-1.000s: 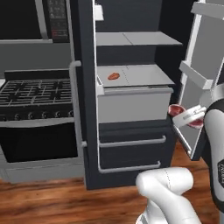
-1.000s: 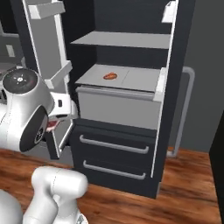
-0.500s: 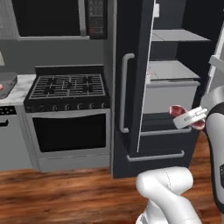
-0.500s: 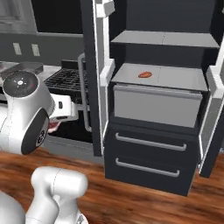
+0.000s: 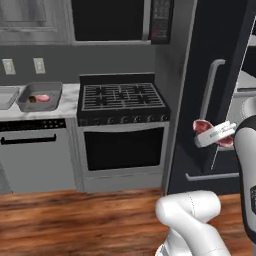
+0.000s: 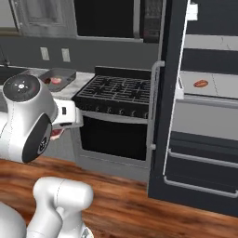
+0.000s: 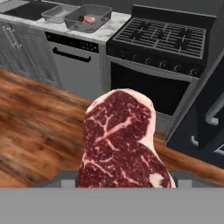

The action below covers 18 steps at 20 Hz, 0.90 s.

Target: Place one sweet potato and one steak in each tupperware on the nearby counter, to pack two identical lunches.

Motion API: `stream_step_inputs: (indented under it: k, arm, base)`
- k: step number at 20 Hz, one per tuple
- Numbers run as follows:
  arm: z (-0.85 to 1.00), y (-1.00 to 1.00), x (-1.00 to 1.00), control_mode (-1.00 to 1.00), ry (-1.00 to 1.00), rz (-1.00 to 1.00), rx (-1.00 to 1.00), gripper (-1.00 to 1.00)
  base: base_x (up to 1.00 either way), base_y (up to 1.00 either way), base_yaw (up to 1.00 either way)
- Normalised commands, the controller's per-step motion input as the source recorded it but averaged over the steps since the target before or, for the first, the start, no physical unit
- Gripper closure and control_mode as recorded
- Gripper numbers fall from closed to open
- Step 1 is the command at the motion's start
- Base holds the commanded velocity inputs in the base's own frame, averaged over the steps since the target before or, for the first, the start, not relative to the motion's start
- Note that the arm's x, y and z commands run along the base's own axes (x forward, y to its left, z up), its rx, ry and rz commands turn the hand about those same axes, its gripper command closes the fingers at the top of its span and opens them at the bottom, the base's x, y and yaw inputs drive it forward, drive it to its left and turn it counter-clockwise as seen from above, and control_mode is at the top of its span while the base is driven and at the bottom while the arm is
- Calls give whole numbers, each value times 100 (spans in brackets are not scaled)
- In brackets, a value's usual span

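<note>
Three views: one steak in my grip, seen from three angles.
Left base view: my gripper sits at the right, in front of the dark fridge door, jaws clamped on a steak whose red edge pokes out on both sides of the white hand. Over on the left, the counter carries a tupperware with a pink piece and a dark lump inside; a second tray is cut off by the edge.
Right base view: the fridge stands open here, and a red piece lies on a grey shelf. My gripper's fingers are hidden behind the arm's big joint.
Hand view: steak up close, deep red with pale marbling and a white fat rim, flat, irregular outline, rising from between my fingertips. Beyond it, both trays side by side on the marble, the nearer one holding food.
Room: black stove beside the counter, wooden floor below.
</note>
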Motion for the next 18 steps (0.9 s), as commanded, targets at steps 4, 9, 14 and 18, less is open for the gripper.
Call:
stream_step_inputs:
  k: [4, 9, 14, 18]
  arm:
    - [0, 0, 0, 100, 0, 0, 0, 100]
    - [0, 0, 0, 100, 0, 0, 0, 100]
    - [0, 0, 0, 100, 0, 0, 0, 100]
    - [0, 0, 0, 100, 0, 0, 0, 100]
  base:
    - [3, 100, 0]
    - [18, 100, 0]
    - [39, 100, -1]
    - [56, 100, -4]
